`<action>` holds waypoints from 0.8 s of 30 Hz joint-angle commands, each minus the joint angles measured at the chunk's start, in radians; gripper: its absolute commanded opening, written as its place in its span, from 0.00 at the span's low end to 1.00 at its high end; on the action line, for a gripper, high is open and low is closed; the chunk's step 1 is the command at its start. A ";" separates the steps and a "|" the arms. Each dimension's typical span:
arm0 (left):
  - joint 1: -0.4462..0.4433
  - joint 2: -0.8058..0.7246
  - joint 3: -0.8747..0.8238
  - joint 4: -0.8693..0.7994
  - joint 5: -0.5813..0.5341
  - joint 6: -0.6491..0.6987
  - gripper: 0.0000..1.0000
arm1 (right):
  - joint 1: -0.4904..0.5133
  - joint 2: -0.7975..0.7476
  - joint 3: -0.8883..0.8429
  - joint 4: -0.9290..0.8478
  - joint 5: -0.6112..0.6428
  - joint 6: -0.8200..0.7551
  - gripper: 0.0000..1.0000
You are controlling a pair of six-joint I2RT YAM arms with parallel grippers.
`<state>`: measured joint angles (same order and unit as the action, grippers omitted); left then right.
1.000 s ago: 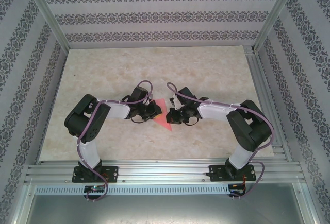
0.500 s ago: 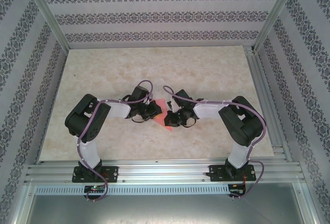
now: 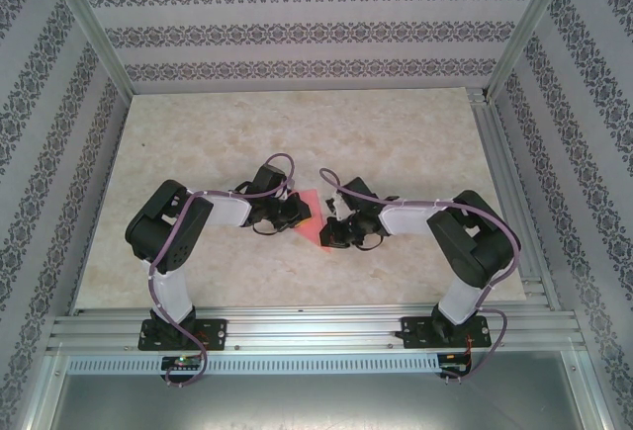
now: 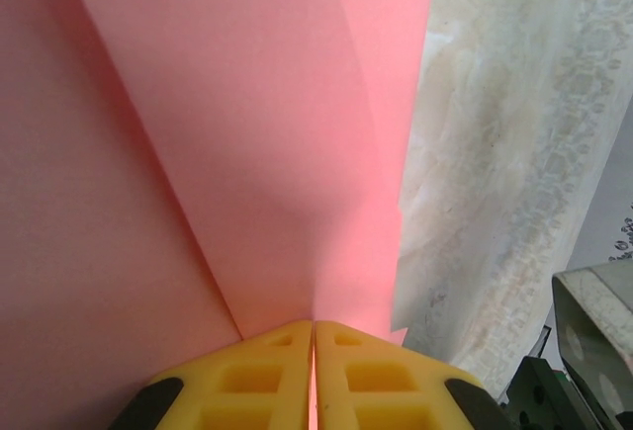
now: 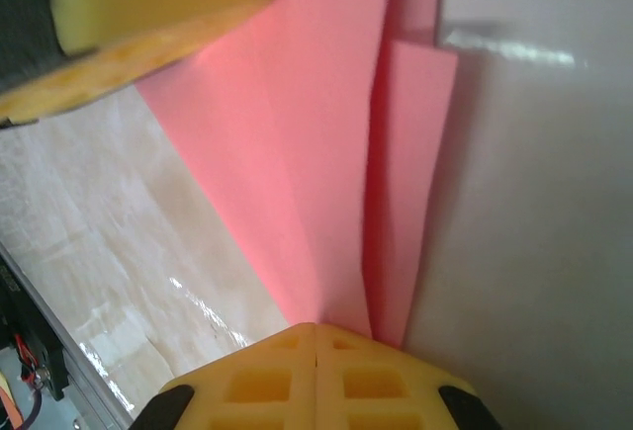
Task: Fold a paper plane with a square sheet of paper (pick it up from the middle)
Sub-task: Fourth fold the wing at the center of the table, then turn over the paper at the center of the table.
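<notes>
The paper plane (image 3: 315, 222) is a pink-red sheet folded into a pointed shape with lengthwise creases, held just above the table between the two arms. My left gripper (image 3: 299, 212) is shut on its left side. In the left wrist view the yellow fingertips (image 4: 314, 326) meet with a strip of the paper (image 4: 277, 153) pinched between them. My right gripper (image 3: 334, 231) is shut on the other side. In the right wrist view its fingertips (image 5: 315, 329) close on the folded layers (image 5: 316, 153), and a yellow finger (image 5: 148, 15) of the left gripper shows at top left.
The marbled tabletop (image 3: 297, 133) stretches behind and to both sides of the arms. Patterned walls and aluminium posts (image 3: 89, 25) box it in. A metal rail (image 3: 316, 329) runs along the near edge at the arm bases.
The right arm swung left towards the paper, then drew back a little to the right. The paper's right side stayed in place. The left arm has stayed put.
</notes>
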<state>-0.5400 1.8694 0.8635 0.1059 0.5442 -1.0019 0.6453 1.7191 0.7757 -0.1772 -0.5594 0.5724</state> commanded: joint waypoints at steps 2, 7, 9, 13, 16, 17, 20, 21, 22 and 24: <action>-0.009 0.068 -0.003 -0.085 -0.080 0.031 0.12 | -0.008 -0.016 -0.038 -0.091 -0.011 -0.035 0.05; -0.010 0.066 -0.003 -0.087 -0.079 0.032 0.12 | -0.013 -0.028 -0.082 -0.080 -0.011 -0.037 0.05; -0.010 0.067 0.001 -0.090 -0.080 0.033 0.12 | -0.018 -0.042 -0.092 -0.084 -0.013 -0.042 0.05; -0.010 0.066 0.006 -0.096 -0.082 0.035 0.12 | -0.034 -0.074 -0.113 -0.087 -0.023 -0.042 0.06; -0.011 0.065 0.011 -0.099 -0.081 0.037 0.12 | -0.038 -0.090 -0.104 -0.113 -0.023 -0.056 0.06; -0.010 0.063 0.012 -0.099 -0.080 0.037 0.12 | -0.038 -0.104 -0.099 -0.118 -0.017 -0.056 0.08; -0.010 0.046 0.026 -0.080 -0.048 0.027 0.15 | -0.035 -0.181 -0.068 -0.134 0.004 -0.064 0.12; -0.010 0.033 0.032 -0.074 -0.033 0.024 0.16 | -0.033 -0.207 -0.055 -0.148 0.031 -0.071 0.16; -0.010 0.013 0.041 -0.073 -0.015 0.016 0.17 | -0.029 -0.232 -0.038 -0.170 0.076 -0.082 0.19; -0.010 -0.039 0.060 -0.058 0.013 0.003 0.23 | -0.006 -0.263 -0.001 -0.202 0.156 -0.117 0.20</action>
<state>-0.5400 1.8721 0.8955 0.0780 0.5552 -1.0000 0.6189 1.5127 0.7094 -0.3305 -0.5152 0.5140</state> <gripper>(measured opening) 0.216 0.200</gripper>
